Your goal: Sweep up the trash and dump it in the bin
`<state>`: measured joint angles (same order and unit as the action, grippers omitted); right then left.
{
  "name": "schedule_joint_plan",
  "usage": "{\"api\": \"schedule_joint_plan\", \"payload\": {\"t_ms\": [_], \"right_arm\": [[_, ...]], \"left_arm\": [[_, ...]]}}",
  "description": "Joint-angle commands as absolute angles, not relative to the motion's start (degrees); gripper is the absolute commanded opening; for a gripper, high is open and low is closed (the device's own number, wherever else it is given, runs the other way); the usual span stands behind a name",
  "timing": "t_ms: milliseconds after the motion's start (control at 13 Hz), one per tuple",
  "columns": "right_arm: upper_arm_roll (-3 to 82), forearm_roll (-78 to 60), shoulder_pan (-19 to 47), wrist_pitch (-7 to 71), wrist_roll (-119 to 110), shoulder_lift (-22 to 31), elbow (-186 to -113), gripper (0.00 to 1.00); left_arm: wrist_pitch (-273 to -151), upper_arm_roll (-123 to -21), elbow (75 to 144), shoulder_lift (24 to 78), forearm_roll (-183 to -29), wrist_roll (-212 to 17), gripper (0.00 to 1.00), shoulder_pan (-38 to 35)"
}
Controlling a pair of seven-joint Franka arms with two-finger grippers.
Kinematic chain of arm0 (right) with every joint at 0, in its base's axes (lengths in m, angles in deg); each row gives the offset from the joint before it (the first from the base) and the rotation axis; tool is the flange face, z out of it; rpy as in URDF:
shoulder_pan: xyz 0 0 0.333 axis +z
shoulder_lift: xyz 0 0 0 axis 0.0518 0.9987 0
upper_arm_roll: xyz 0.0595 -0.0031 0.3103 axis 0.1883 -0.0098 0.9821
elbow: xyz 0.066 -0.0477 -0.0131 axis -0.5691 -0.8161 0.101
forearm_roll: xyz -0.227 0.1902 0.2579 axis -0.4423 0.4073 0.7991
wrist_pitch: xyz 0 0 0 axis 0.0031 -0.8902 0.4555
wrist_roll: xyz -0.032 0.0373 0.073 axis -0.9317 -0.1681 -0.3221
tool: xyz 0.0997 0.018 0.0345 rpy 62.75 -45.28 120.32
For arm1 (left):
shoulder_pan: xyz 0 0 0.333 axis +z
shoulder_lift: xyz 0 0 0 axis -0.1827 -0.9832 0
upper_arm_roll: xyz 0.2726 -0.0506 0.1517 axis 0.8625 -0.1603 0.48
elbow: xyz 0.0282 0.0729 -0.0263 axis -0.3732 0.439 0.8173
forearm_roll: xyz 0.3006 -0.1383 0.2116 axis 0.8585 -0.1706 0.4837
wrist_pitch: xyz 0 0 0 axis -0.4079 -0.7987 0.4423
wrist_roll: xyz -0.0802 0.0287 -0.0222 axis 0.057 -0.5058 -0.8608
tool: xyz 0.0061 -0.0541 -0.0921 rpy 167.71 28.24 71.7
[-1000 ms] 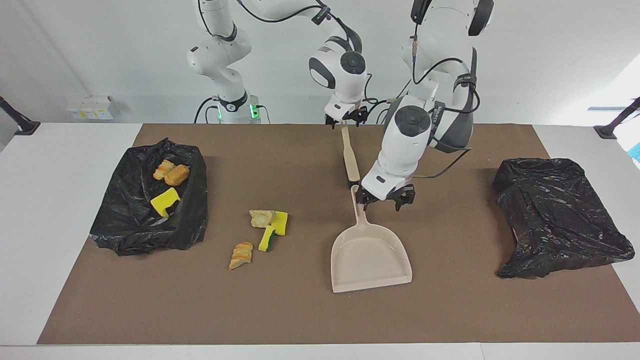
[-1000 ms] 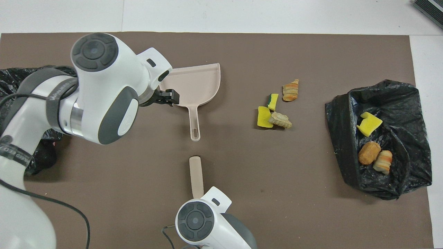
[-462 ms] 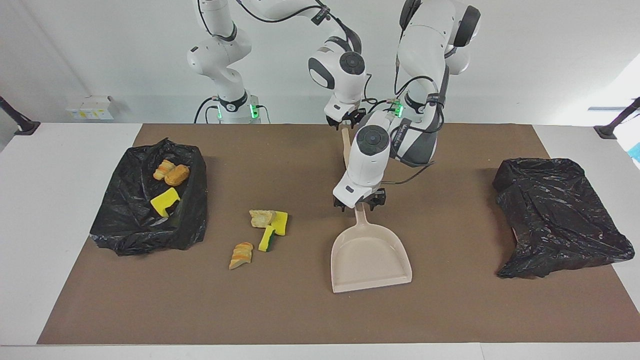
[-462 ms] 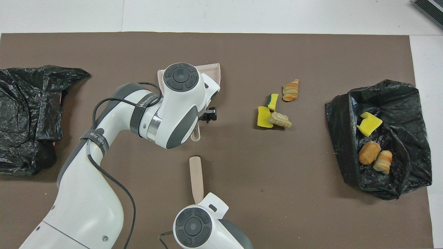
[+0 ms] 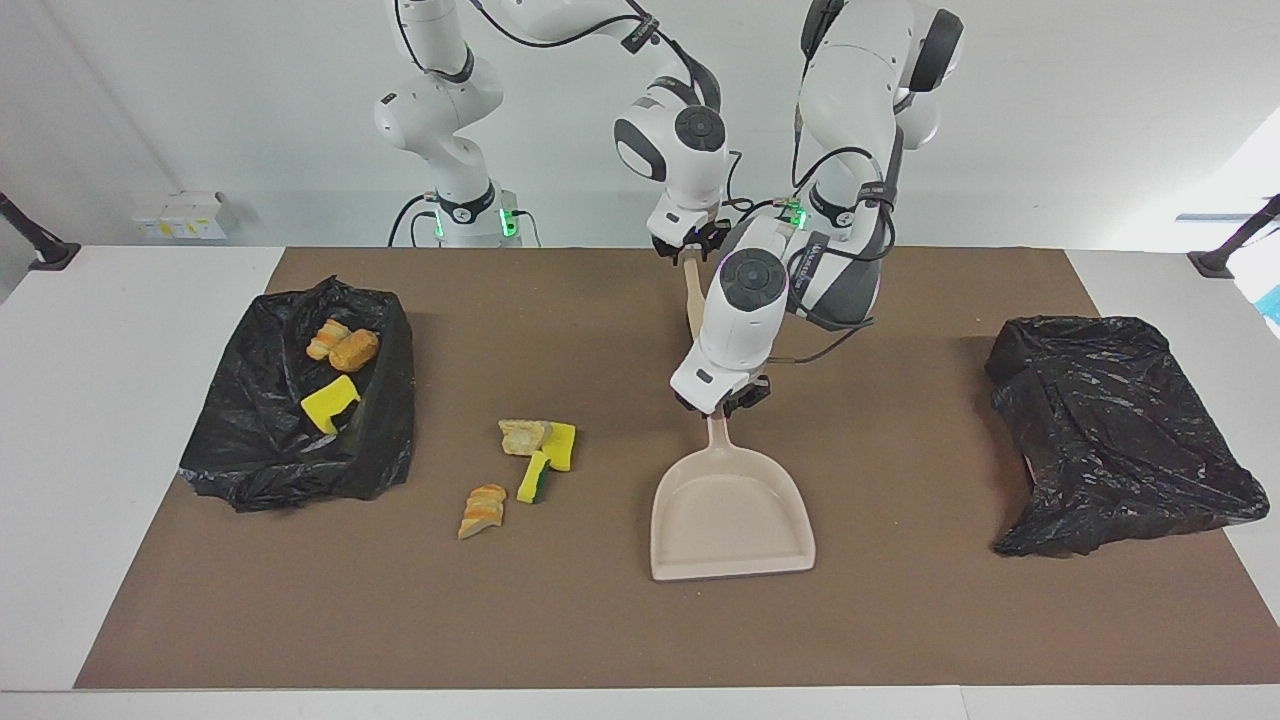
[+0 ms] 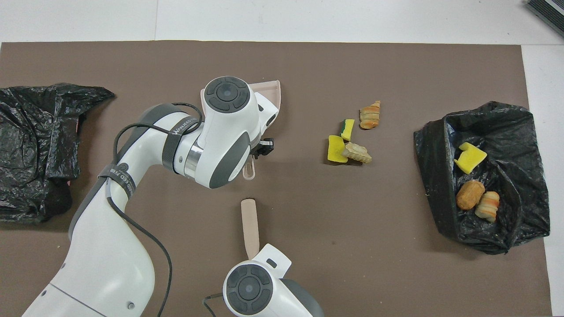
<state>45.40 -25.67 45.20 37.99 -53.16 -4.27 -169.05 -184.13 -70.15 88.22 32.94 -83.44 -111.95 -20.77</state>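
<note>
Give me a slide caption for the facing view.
Left hand at the dustpan handle, loose trash beside it.

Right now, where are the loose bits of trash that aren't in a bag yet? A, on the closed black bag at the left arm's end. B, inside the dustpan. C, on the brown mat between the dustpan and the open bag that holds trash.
C: four loose bits lie on the brown mat, between the empty dustpan and the open bag.

Evenly bright and sharp throughout; soft short shadows beside the dustpan; faint glare on the black bag near it.
</note>
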Motion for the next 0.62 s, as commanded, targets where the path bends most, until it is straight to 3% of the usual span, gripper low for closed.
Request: {"api": "schedule_joint_plan", "payload": {"t_ms": [0, 308, 538], "right_arm": [[45.66, -24.02, 44.45, 39.93, -50.39, -5.33, -170.41, 0.0], [45.22, -24.29, 43.14, 39.23, -51.26, -5.06, -167.86, 0.0], [45.13, -24.37, 39.19, 33.28, -52.06, -10.23, -167.94, 0.0]], "left_arm": [[-183.36, -69.48, 89.97, 34.86, -83.78, -112.11, 0.0, -21.2], [-183.45, -68.95, 89.35, 36.97, -83.16, -108.18, 0.0, -19.02], [-181.96, -68.87, 89.35, 38.73, -82.64, -100.8, 0.0, -17.08]]}}
